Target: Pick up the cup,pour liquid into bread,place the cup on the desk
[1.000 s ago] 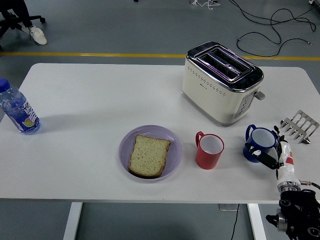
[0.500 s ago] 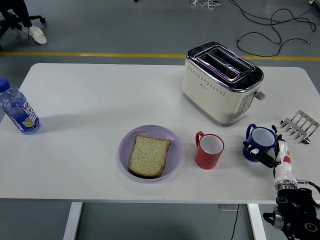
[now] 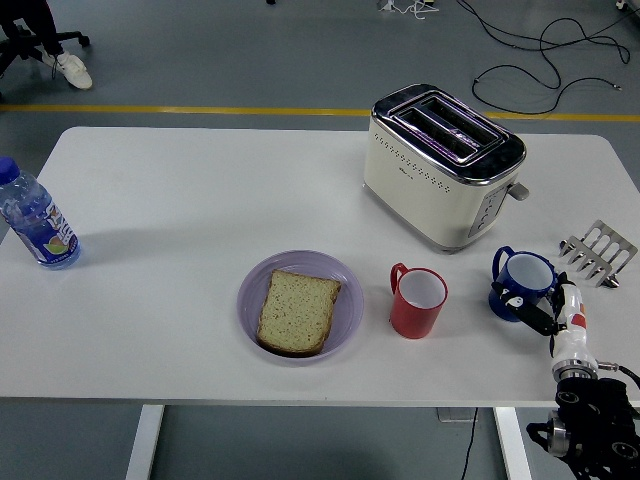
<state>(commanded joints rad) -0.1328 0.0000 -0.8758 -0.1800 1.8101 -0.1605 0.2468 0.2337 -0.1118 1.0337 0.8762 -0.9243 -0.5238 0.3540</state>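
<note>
A blue cup (image 3: 522, 275) with a handle on its left stands on the white table (image 3: 180, 210) at the right, in front of the toaster. My right hand (image 3: 535, 308) comes in from the lower right corner. Its black fingers (image 3: 522, 304) wrap around the cup's near side, and the cup rests on the table. A slice of bread (image 3: 298, 310) lies on a purple plate (image 3: 345, 290) at the table's front middle. A red cup (image 3: 417, 301) stands between the plate and the blue cup. My left arm is out of view.
A cream toaster (image 3: 440, 175) stands behind the cups. A metal toast rack (image 3: 598, 252) lies at the right edge. A water bottle (image 3: 35, 222) stands at the far left. The table's near edge is just below my hand.
My right hand has shifted slightly against the blue cup's near side. The cup stays standing in the same place.
</note>
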